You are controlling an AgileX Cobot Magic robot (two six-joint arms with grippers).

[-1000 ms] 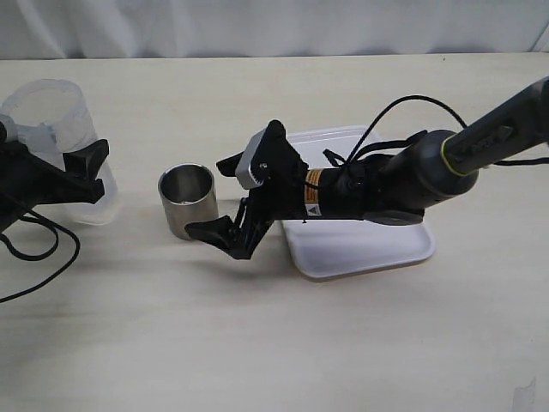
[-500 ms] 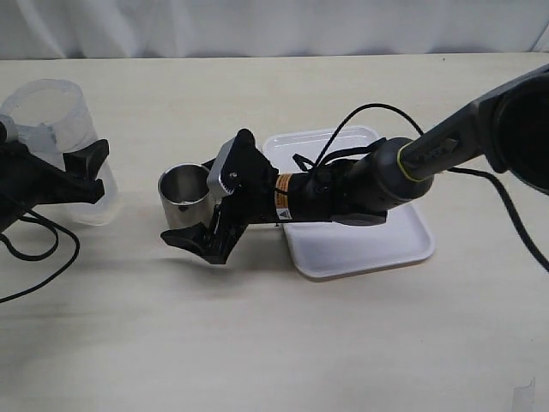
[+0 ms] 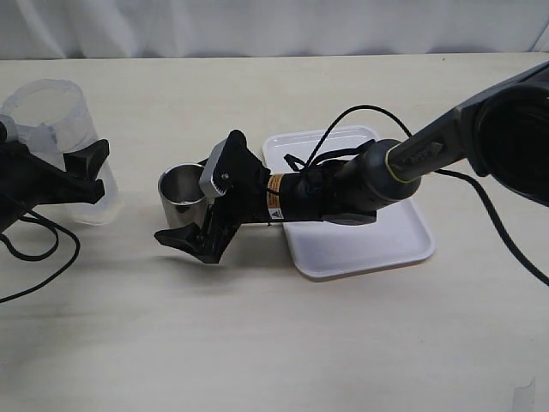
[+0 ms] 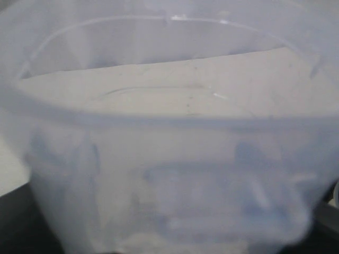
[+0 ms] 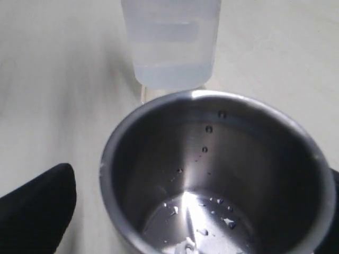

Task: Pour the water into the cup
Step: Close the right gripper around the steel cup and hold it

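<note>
Cup [image 5: 212, 174]: rigid, probably light, slick steel. Take its wall mid-height, where your open right tool [image 3: 189, 206] straddles it; your left tool [image 3: 60, 167] clasps the beaker [image 3: 47, 107].

A white tray [image 3: 377, 249] lies on the pale table [image 3: 274, 343], a translucent beaker [image 3: 51, 112] far left.

Pale wood-grain table [image 3: 274, 343], steel cup [image 3: 176, 204] standing on it, translucent beaker [image 3: 51, 112] well left of the cup, white tray [image 3: 377, 245] near the cup's right.
</note>
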